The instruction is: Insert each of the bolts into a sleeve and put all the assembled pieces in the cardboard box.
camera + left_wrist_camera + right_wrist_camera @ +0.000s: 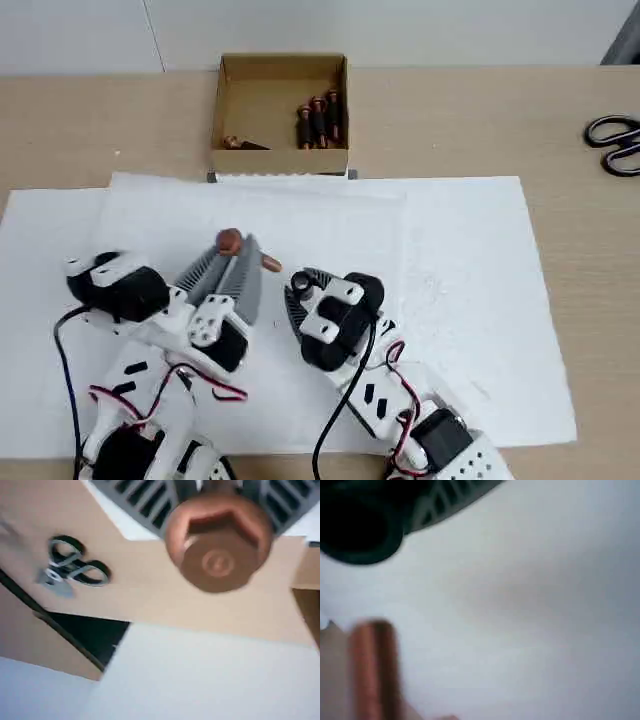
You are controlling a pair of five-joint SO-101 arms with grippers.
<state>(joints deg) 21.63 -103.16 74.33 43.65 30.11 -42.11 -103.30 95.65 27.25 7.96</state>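
Nearest the camera, the left gripper (238,254) was clamped on a copper bolt (229,240). The bolt lay across its ribbed fingers (205,268), with the head sticking out on the side away from the other arm. The shaft tip stuck out on the side towards that arm. Just beside it, the right gripper (300,297) appeared to be closed around a black sleeve (300,283) with its open end turned up. The bolt's long axis ran roughly from its head towards that sleeve. The tip was near the sleeve's mouth but not touching it. The left arm would likely be the one to feed the bolt in, since the bolt already pointed that way. The tip would probably need to tilt into line with the bore first.

Both grippers hung over a white paper sheet (450,260) spread on the table (100,120).

Farther back, past the sheet's far edge, stood the cardboard box (280,160). Three assembled pieces (318,122) lay side by side against its right wall, as the high view showed it. Another piece (235,143) lay in the near left corner. A pair of scissors (615,140) lay well apart, at the table's far right.
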